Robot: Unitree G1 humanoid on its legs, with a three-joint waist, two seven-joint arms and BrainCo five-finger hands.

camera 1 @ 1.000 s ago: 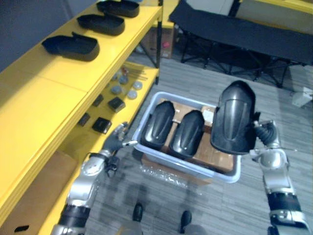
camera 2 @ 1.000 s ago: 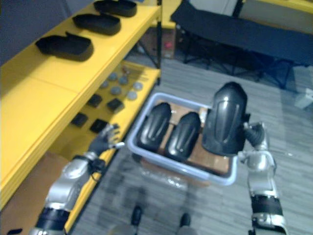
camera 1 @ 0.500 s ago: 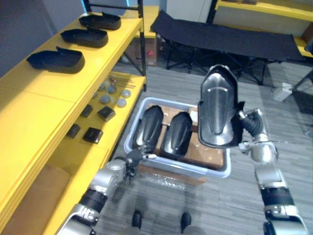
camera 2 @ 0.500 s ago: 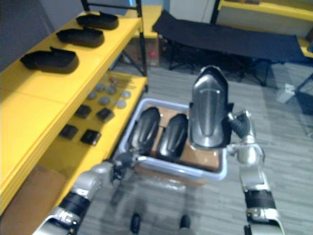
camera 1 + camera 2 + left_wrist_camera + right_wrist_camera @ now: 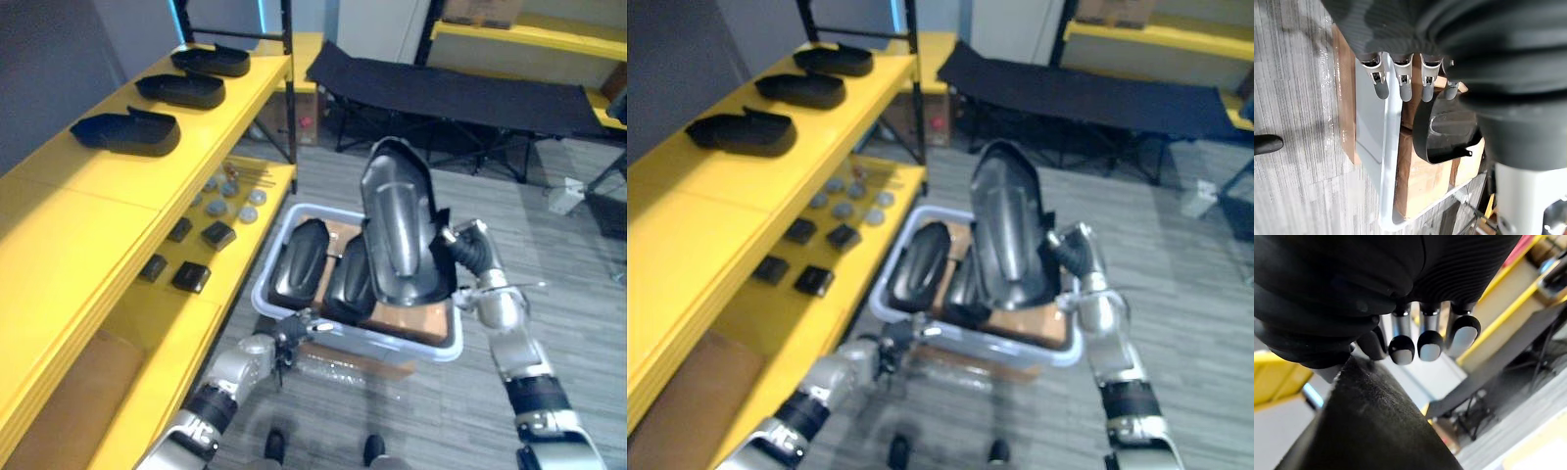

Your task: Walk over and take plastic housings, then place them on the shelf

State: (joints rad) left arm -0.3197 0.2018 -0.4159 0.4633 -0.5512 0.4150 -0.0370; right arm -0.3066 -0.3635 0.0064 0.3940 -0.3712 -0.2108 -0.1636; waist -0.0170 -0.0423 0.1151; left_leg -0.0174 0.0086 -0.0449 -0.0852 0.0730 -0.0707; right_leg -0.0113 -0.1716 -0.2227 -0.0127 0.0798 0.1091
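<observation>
My right hand (image 5: 460,262) is shut on a large black plastic housing (image 5: 397,240), held upright and tilted over the grey bin (image 5: 353,335). Its fingertips (image 5: 1430,345) curl over the housing's dark edge (image 5: 1376,431). Two more black housings (image 5: 299,264) lie side by side in the bin. My left hand (image 5: 289,338) is low at the bin's front rim, open, with straight fingers (image 5: 1400,85) lying over the rim (image 5: 1376,137). Three black housings (image 5: 127,132) rest in a row on the yellow shelf's top (image 5: 88,206) to the left.
The shelf's lower level carries several small black blocks (image 5: 191,277) and round grey parts (image 5: 235,201). The bin sits on a cardboard box (image 5: 1418,181) on the grey floor. A black folding cot (image 5: 460,93) stands behind, with another yellow shelf (image 5: 529,34) past it.
The camera has shifted. My right hand swung the held housing left, across the bin. My left hand went from the shelf's edge down to the bin's front rim.
</observation>
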